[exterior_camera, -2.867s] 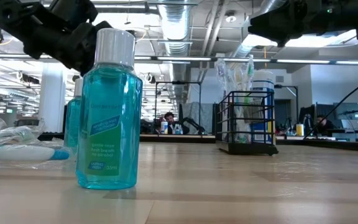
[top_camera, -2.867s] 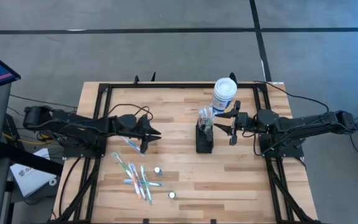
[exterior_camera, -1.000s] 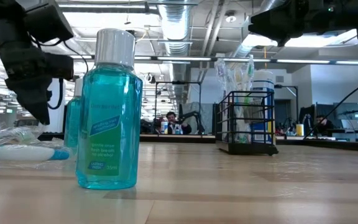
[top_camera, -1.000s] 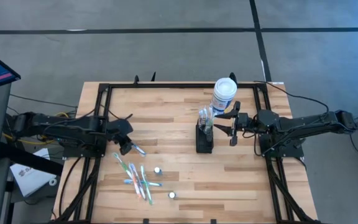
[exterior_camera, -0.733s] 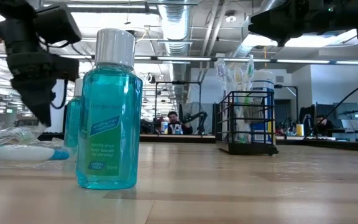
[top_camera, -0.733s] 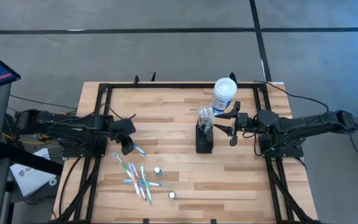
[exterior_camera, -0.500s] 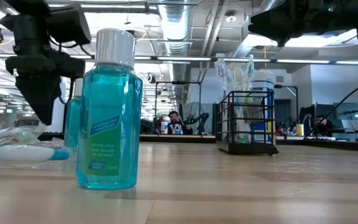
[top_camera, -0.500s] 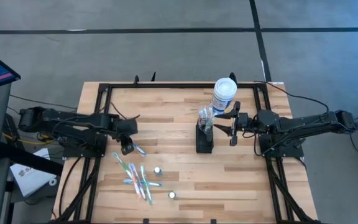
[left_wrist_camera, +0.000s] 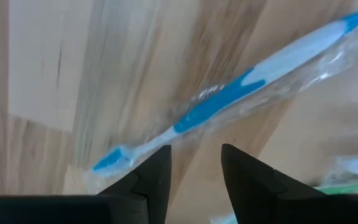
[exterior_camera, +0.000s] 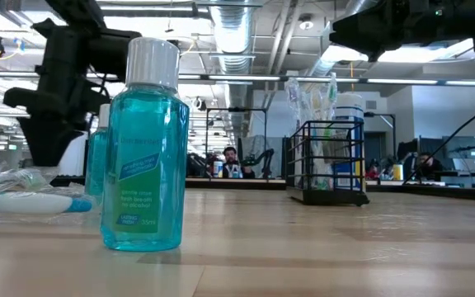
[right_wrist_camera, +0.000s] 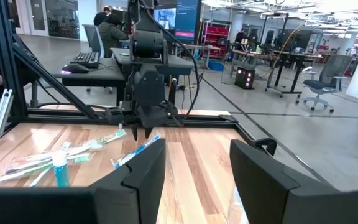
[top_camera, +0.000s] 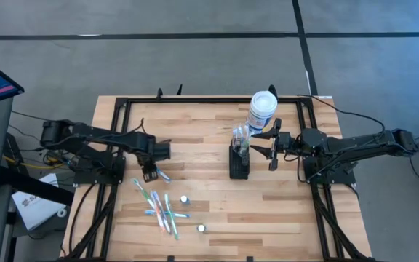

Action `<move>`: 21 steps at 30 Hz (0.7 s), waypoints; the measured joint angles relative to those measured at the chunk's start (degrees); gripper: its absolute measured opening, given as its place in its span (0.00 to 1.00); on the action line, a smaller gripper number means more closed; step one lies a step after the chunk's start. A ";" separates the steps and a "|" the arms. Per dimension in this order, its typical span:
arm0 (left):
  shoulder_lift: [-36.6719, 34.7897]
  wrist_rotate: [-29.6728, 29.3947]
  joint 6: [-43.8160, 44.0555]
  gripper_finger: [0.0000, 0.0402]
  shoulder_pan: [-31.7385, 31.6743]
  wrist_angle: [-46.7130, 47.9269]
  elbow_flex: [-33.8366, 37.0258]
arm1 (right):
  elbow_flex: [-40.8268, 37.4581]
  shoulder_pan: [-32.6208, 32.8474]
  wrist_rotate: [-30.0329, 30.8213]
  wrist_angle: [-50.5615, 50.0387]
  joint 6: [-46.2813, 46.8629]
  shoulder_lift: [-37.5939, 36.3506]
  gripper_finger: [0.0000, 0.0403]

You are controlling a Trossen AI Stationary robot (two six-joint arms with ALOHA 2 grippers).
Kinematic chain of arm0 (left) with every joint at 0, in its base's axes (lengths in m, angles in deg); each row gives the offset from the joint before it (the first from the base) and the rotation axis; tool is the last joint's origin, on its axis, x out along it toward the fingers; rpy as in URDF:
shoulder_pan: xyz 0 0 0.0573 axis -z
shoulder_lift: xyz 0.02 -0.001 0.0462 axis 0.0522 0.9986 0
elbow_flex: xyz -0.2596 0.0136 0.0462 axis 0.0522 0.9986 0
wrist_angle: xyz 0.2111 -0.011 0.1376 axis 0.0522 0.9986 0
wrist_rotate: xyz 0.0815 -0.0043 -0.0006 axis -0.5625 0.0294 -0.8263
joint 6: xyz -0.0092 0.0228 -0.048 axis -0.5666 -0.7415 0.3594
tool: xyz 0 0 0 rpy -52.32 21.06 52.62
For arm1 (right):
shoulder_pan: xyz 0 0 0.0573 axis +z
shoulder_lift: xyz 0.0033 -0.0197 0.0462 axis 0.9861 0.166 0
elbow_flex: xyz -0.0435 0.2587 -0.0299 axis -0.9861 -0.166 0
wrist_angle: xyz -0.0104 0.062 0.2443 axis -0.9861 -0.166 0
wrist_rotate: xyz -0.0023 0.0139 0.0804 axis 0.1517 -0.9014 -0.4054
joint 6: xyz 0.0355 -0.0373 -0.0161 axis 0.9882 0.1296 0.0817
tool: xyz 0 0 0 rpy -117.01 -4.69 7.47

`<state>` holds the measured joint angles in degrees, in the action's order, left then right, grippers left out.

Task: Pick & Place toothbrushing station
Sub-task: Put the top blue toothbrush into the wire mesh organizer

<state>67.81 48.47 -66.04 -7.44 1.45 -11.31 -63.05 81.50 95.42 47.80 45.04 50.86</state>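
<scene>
The toothbrushing station [top_camera: 239,163] stood upright right of centre on the bench [top_camera: 209,124], just beside a white canister [top_camera: 262,110]. The left end effector [top_camera: 150,175] hovered, fingers parted and grasping nothing, directly above a wrapped blue-and-white toothbrush [left_wrist_camera: 229,99] lying flat. The right end effector [top_camera: 265,145] waited released, just right of the station, not touching it.

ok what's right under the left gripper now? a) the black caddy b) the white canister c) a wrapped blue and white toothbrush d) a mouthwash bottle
c: the left wrist view shows the left gripper with open jaws just above a wrapped toothbrush lying flat on the table.
</scene>
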 joint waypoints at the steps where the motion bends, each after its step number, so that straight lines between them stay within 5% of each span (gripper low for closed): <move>1: 0.22 -0.10 -0.53 0.34 0.06 0.08 -0.44 | 0.00 0.00 0.00 -0.01 0.00 0.00 0.42; 21: 0.50 -0.26 -1.70 0.34 1.09 -0.98 -0.83 | 0.00 0.00 0.00 -0.03 -0.02 0.00 0.42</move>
<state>68.31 48.21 -67.75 -6.35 0.46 -12.14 -63.05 81.50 95.42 47.77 45.02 50.86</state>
